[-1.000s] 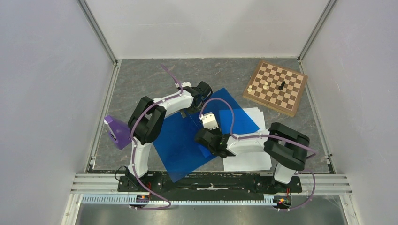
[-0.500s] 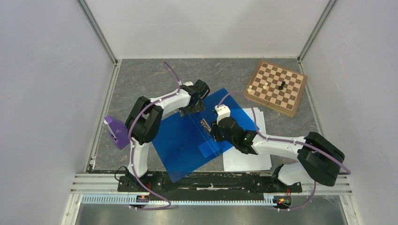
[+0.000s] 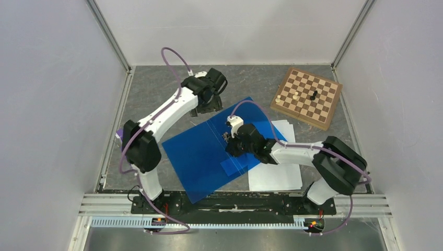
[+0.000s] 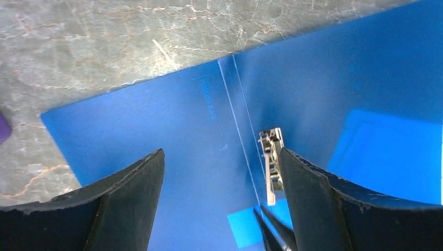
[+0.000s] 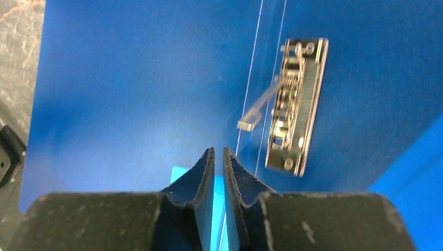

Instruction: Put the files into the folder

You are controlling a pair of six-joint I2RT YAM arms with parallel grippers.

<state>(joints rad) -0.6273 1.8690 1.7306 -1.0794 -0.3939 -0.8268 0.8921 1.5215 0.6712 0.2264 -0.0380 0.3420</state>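
The blue folder point(image 3: 209, 154) lies open and flat on the grey table, with a metal clip point(image 3: 226, 137) at its spine. The white files point(image 3: 276, 178) lie beside and partly under its right half. My left gripper point(image 3: 207, 106) is open and empty, raised above the folder's far edge; its wrist view point(image 4: 220, 157) looks down on the spine and clip point(image 4: 270, 167). My right gripper point(image 3: 230, 140) is shut and empty, low over the spine just beside the clip point(image 5: 295, 104); in its wrist view point(image 5: 219, 151) the jaws stand almost touching over the folder point(image 5: 130, 78).
A brown chessboard point(image 3: 307, 97) with a few pieces sits at the back right. A purple object point(image 3: 119, 134) lies at the left, mostly behind my left arm. Enclosure walls stand on three sides.
My left gripper has lifted off the folder's far edge and drawn back toward the rear. My right gripper has closed over the spine by the clip.
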